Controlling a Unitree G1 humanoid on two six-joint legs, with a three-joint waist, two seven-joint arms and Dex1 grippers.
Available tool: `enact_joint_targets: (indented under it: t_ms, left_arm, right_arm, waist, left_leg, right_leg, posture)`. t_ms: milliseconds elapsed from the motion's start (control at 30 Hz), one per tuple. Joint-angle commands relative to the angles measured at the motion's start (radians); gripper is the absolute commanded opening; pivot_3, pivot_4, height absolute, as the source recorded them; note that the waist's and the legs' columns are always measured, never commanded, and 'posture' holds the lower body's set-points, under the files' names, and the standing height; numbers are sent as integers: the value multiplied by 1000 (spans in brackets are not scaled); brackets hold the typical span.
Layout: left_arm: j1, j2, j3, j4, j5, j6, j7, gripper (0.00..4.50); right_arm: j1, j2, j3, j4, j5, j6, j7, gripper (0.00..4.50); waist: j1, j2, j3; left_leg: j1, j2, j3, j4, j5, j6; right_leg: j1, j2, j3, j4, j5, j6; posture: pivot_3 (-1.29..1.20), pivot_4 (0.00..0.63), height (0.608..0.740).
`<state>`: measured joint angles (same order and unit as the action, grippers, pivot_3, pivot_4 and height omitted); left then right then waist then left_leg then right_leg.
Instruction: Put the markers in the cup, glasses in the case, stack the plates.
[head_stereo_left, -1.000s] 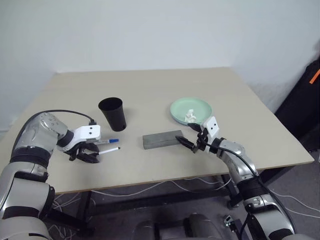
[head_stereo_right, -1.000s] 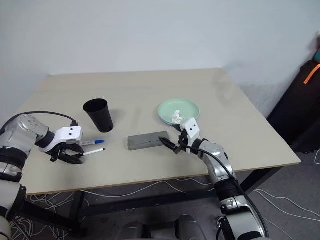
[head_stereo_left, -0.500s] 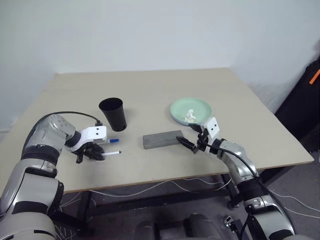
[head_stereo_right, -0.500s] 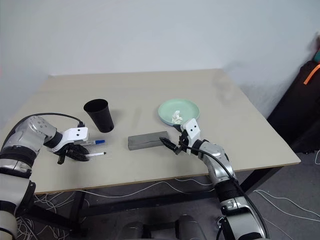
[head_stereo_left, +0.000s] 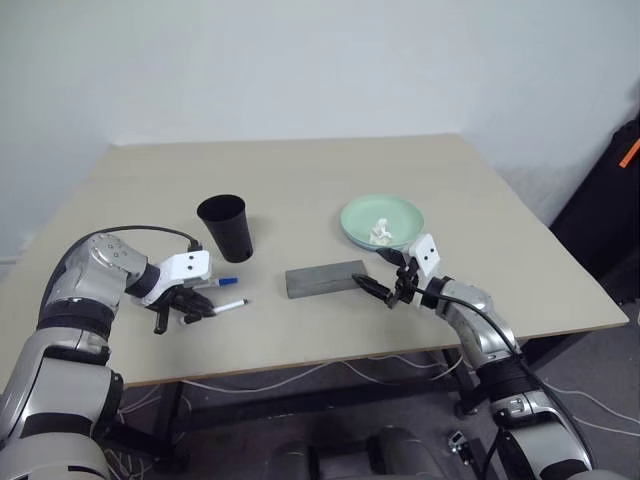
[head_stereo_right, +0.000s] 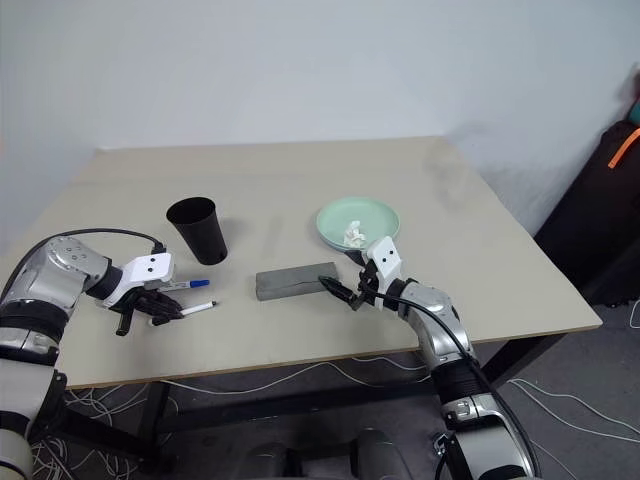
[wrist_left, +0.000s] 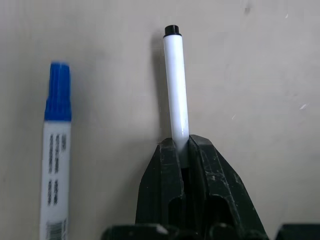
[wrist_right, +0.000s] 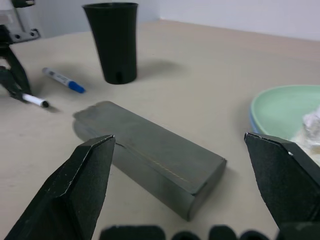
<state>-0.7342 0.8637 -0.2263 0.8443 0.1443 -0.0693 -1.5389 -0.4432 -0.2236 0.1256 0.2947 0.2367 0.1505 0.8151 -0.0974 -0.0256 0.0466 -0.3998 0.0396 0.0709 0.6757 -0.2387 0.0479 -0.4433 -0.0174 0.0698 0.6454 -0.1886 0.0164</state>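
1. My left gripper (wrist_left: 182, 150) is clamped on the black-tipped marker (wrist_left: 175, 90). Its white barrel runs out from between my fingers and lies on the table (head_stereo_left: 300, 180).
2. The blue marker (wrist_left: 56, 150) lies just beside the gripped one, roughly parallel, not touching it.
3. The cup (head_stereo_left: 226, 228) stands upright at 1 o'clock from my left gripper, near both markers.
4. My right gripper (head_stereo_left: 378, 289) is spread wide and holds nothing. It sits level just beside the near end of the case (head_stereo_left: 324, 279).
5. The case lies shut on the table, at 3 o'clock from the markers.
6. The plates (head_stereo_left: 381, 221) are stacked at 1 o'clock from the case, mint green on light blue.
7. A small white lumpy object (head_stereo_left: 380, 231) rests on the upper plate.
8. I cannot make out the glasses.
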Motion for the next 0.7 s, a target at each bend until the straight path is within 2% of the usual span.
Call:
enact_joint_targets:
  t_ms: [33,167,267,367,467,567,700]
  left_arm:
    - [15,6,127,-187,-164,115,-18,21]
    - [44,-22,230,-363,-311,289,25,21]
    - [4,-86,357,-448,-448,445,157,21]
    - [-31,-143,446,-468,-497,475,317,21]
    - [-45,-172,484,-470,-501,441,435,21]
    - [-64,-224,537,-417,-467,293,615,21]
    - [-54,-267,535,-313,-382,85,805,21]
  right_arm:
    - [-7,-26,-29,-91,71,41,63,4500]
    - [-12,-38,-30,-110,86,60,79,4500]
    - [-26,-35,-31,-95,78,56,75,4500]
    - [-27,-32,-28,-94,73,52,74,4500]
    - [-26,-31,-28,-95,70,51,72,4500]
    - [-24,-33,-28,-98,67,51,68,4500]
    - [-15,-34,-24,-107,65,54,64,4500]
  waist:
    - [0,0,0]
    - [0,0,0]
    - [0,0,0]
    - [0,0,0]
    - [-2,0,0]
    - [0,0,0]
    - [0,0,0]
  left_leg:
    - [0,1,0,0,0,0]
    - [0,1,0,0,0,0]
    - [2,1,0,0,0,0]
    - [3,1,0,2,0,0]
    - [4,-1,0,2,0,0]
    - [4,-5,0,1,0,0]
    - [4,-6,0,1,0,0]
  right_leg:
    - [0,0,0,0,0,0]
    - [0,1,0,-1,0,0]
    - [2,1,-1,0,0,0]
    - [3,1,-1,1,0,0]
    - [4,2,0,1,1,2]
    - [4,2,0,1,2,3]
    - [4,1,0,1,2,3]
  posture:
    - [0,0,740]
    - [0,0,740]
    - [0,0,740]
    - [0,0,740]
    - [0,0,740]
    - [0,0,740]
    - [0,0,740]
